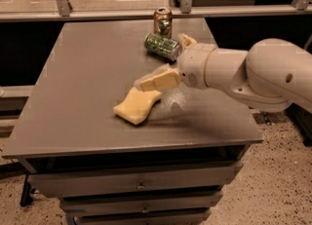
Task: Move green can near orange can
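The green can (163,46) lies on its side toward the far edge of the grey table (83,73), just in front of the upright orange can (162,21). The gripper (162,61) hovers beside it with fingers (156,79) spread and empty, near a yellow sponge (137,105).

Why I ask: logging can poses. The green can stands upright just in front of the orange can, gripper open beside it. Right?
No. The camera view shows the green can lying on its side, just in front of the orange can, gripper open beside it.
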Available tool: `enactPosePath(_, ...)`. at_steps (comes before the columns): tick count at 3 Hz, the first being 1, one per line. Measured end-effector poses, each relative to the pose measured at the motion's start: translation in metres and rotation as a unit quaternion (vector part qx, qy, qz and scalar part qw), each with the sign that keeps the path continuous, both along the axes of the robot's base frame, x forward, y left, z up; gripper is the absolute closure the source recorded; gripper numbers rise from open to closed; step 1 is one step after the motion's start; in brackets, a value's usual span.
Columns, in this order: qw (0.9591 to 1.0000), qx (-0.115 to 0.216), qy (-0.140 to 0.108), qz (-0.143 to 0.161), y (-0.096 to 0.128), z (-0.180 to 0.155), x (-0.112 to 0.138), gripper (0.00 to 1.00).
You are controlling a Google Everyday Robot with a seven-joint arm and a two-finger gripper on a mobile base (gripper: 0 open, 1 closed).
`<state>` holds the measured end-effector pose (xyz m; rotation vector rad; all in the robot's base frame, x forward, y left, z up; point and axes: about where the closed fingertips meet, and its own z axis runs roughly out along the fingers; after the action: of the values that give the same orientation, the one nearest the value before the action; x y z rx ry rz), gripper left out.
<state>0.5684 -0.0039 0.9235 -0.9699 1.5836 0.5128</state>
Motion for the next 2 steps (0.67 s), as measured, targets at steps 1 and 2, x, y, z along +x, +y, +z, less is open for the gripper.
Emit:
enactPosePath(1,0.9998,0.009,0.002,0.017,-0.013,-0.006,-0.011,0.00)
enactPosePath(2,0.9997,-0.002,-0.010,0.022,-0.044,0.005,-0.018,0.00)
